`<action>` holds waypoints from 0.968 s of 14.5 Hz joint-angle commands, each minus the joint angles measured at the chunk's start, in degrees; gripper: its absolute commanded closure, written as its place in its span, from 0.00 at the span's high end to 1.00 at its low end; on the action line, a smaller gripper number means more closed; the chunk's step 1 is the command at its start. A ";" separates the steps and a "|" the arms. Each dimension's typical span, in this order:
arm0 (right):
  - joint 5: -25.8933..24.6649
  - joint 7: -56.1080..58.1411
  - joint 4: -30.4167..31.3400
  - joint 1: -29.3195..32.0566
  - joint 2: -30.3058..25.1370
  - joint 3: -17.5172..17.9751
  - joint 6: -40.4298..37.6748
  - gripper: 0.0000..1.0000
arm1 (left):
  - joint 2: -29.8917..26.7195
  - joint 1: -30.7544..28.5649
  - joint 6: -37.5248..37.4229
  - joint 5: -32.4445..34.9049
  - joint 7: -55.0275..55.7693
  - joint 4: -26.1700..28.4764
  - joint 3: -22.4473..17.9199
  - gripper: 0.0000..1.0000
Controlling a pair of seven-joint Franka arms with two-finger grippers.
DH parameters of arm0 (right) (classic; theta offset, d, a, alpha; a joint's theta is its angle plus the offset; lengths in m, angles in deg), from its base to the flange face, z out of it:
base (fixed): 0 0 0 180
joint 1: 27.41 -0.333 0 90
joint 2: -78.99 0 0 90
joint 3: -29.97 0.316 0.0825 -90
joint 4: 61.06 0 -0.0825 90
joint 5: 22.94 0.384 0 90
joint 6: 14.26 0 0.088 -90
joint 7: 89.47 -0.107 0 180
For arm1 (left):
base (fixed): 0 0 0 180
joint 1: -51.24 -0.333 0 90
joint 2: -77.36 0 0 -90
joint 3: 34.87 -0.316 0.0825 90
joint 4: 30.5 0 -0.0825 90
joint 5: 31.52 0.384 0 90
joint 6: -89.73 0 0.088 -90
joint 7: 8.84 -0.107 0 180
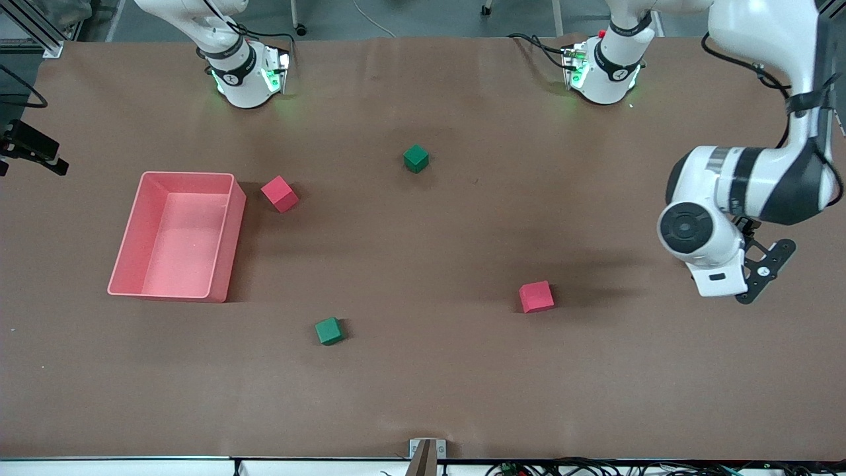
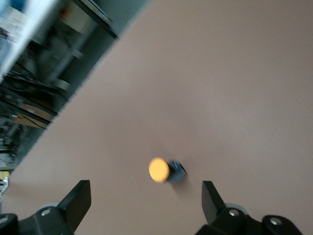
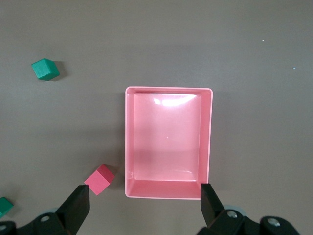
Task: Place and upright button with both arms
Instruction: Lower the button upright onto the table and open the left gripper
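Note:
The button point(image 2: 166, 171) stands upright on the brown table, its round orange cap facing up and its dark bluish body beneath the cap. My left gripper point(image 2: 145, 201) is open and empty well above the table, with the button just ahead of the gap between its fingers. In the front view the left arm's wrist point(image 1: 717, 264) hangs over the left arm's end of the table and hides the button. My right gripper point(image 3: 145, 203) is open and empty, high over the pink bin point(image 3: 168, 192); its fingers show at the left edge of the front view.
The pink bin point(image 1: 228, 244) stands at the right arm's end. Two red cubes point(image 1: 279, 194) point(image 1: 536, 296) and two green cubes point(image 1: 416, 158) point(image 1: 328, 330) lie scattered mid-table. The table's edge point(image 2: 93, 83) runs well away from the button.

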 commanded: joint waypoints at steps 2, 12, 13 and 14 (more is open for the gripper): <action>0.68 0.43 -1.00 0.58 0.34 0.47 -1.06 1.00 | -1.56 -0.45 -0.67 -10.92 -12.28 -2.38 0.43 1.00; 0.60 0.43 -1.00 0.84 0.34 0.47 -1.33 1.00 | -8.77 -2.12 -5.95 -31.69 -37.01 -2.91 0.34 1.00; 0.60 0.43 -1.00 0.84 0.34 0.47 -1.33 1.00 | -9.03 -2.12 -5.95 -33.44 -37.54 -2.91 0.34 1.00; 0.60 0.43 -1.00 0.84 0.34 0.47 -1.33 1.00 | -9.56 -2.12 -5.95 -34.24 -37.81 -2.91 0.17 1.00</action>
